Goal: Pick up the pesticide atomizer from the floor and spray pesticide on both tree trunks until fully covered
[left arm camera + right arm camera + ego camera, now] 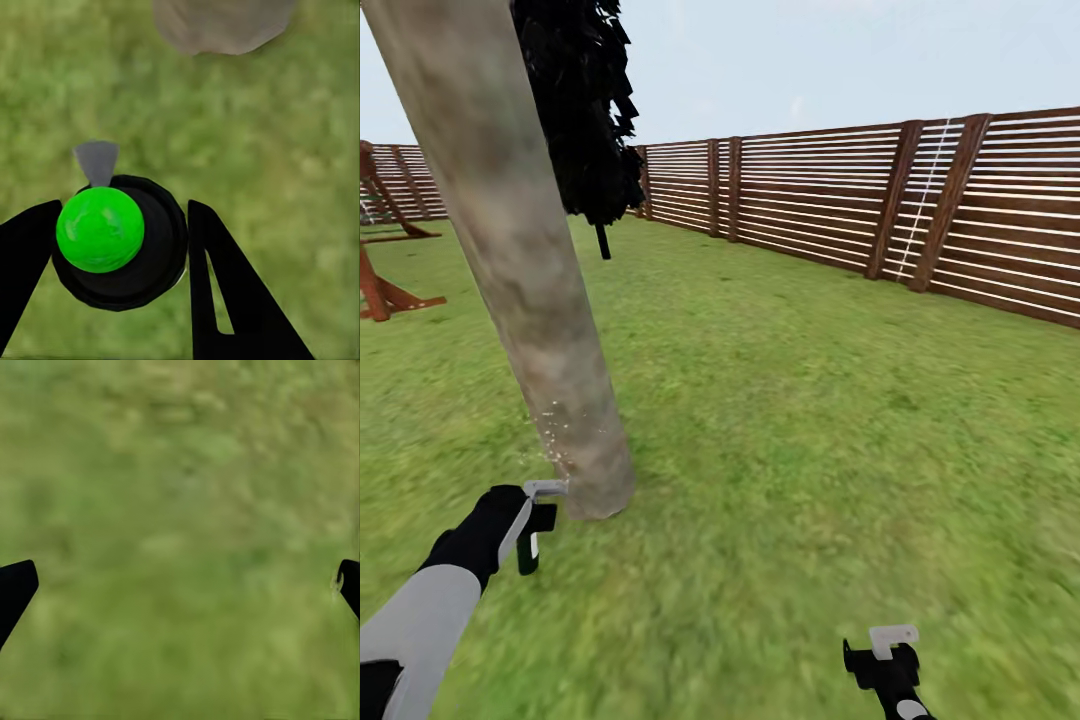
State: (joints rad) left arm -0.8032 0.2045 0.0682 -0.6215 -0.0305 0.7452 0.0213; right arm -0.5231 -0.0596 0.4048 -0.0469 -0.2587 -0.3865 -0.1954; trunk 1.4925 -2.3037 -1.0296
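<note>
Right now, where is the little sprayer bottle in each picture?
Head view: pesticide atomizer at lower left, in the left gripper, beside the tree trunk.
Left wrist view: atomizer between the fingers, lower left.
Right wrist view: grass, no atomizer.
Shared landmark: the trunk base.

The tree trunk (525, 270) is mottled pale grey-brown, flecked with white specks low down. The lawn (810, 430) is green. The fence (860, 205) is brown with horizontal slats. The pesticide atomizer (120, 240) is black with a bright green top. The conifer (585, 110) is near-black.
</note>
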